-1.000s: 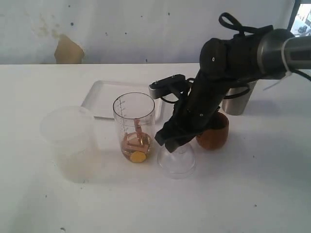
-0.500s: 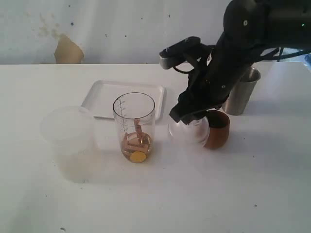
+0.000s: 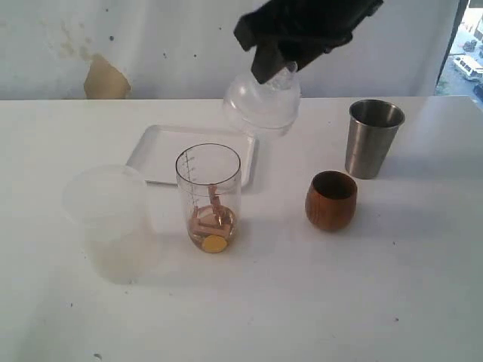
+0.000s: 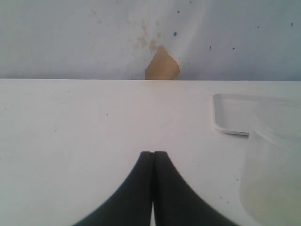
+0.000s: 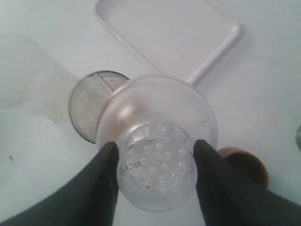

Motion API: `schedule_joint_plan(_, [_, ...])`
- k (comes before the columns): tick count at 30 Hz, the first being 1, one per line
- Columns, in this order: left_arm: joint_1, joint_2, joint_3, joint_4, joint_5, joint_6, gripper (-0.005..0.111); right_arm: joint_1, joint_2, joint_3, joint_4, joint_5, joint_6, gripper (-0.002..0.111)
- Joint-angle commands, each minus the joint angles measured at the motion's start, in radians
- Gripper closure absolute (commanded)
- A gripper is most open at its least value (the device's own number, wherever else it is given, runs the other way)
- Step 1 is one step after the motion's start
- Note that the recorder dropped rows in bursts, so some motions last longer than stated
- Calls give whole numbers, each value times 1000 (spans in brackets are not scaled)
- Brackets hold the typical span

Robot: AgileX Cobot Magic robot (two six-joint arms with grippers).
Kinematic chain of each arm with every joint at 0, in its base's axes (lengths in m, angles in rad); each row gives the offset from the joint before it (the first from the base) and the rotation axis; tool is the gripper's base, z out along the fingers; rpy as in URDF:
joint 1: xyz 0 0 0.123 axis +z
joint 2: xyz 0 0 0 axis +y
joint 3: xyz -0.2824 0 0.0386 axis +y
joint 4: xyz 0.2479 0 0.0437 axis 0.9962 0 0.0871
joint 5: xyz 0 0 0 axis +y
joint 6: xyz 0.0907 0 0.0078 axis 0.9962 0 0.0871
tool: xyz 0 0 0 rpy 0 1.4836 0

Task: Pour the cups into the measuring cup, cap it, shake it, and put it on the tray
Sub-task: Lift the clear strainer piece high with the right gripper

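The clear measuring cup [image 3: 209,194] [image 5: 91,103] stands in front of the white tray [image 3: 166,151] [image 5: 169,33], with tan bits and a yellow piece at its bottom. My right gripper [image 3: 273,69] [image 5: 155,165] is shut on a clear domed cap [image 3: 262,102] [image 5: 157,155] with a perforated top, held in the air above and behind the measuring cup, over the tray's right end. The wooden cup [image 3: 330,199] [image 5: 244,162] and the steel tumbler [image 3: 372,137] stand upright to the right. My left gripper [image 4: 153,153] is shut and holds nothing, low over bare table.
A wide frosted plastic cup [image 3: 107,215] [image 4: 275,165] stands left of the measuring cup, close to my left gripper. A pale wall with a tan patch [image 3: 106,78] runs behind the white table [image 3: 302,302].
My right gripper has lifted the clear cap from the table beside the wooden cup, carrying it up and to the left, over the tray's right end. The cups have not moved.
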Motion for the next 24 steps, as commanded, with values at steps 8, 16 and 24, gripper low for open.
schedule_joint_plan(8, [2,4,-2,-12,-2,1,3,119,282,-299,-10,30,121,108])
schedule_joint_plan(16, [2,4,-2,-12,-2,1,3,202,247,-342,-368,30,247,108])
schedule_joint_plan(24, [2,4,-2,-12,-2,1,3,213,220,-342,-344,30,-9,108])
